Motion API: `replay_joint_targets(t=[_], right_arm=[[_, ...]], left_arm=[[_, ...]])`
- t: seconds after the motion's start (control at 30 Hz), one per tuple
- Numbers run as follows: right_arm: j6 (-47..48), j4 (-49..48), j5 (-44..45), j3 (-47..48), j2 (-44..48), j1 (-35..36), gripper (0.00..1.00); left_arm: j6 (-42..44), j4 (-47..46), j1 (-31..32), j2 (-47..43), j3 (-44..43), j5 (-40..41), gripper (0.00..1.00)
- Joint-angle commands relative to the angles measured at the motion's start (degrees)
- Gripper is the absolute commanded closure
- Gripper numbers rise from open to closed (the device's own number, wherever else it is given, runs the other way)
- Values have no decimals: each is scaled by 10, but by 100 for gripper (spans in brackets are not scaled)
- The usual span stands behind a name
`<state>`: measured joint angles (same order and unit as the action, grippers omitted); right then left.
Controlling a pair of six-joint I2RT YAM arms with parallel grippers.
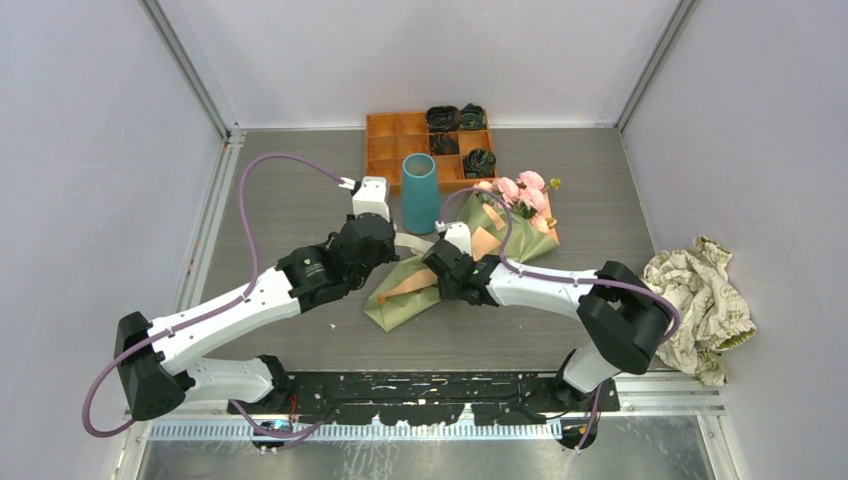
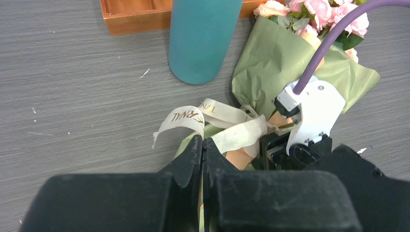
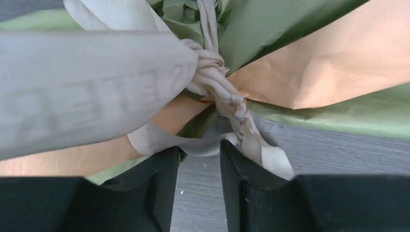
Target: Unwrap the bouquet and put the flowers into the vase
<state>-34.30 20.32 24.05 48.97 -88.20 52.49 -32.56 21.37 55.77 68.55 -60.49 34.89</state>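
The bouquet (image 1: pixel 400 300), a cone of olive-green and orange paper, lies across the table's middle, and its pink flowers (image 1: pixel 522 190) point toward the back right. A cream ribbon (image 2: pixel 227 135) is still knotted (image 3: pixel 212 72) around the cone. My left gripper (image 2: pixel 203 141) is shut, with a ribbon tail pinched at its tips. My right gripper (image 3: pixel 199 147) is open at the knot, and a ribbon strip runs across the gap between its tips. The teal vase (image 1: pixel 420 193) stands upright just behind both grippers.
An orange compartment tray (image 1: pixel 385 150) holding dark rosette lumps (image 1: pixel 442 118) sits behind the vase at the back. A crumpled cream patterned paper wad (image 1: pixel 700 300) lies at the right edge. Grey walls close in the left, right and back.
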Motion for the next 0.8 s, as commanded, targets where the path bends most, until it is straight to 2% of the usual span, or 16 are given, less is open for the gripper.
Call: replay_joint_targets(t=[0.0, 0.1, 0.27, 0.57, 0.77], right_arm=[[23, -40, 7, 15, 2, -27, 63], [34, -32, 7, 20, 16, -32, 81], [29, -10, 1, 20, 53, -32, 98], [-7, 49, -8, 0, 173, -31, 99], [-9, 78, -22, -6, 212, -31, 97]], left_arm=[[-6, -9, -3, -9, -9, 16, 100], [-7, -8, -4, -8, -9, 16, 100], [-11, -12, -3, -6, -7, 15, 100], [-14, -17, -4, 8, -10, 2, 100], [-22, -24, -4, 19, -12, -13, 100]])
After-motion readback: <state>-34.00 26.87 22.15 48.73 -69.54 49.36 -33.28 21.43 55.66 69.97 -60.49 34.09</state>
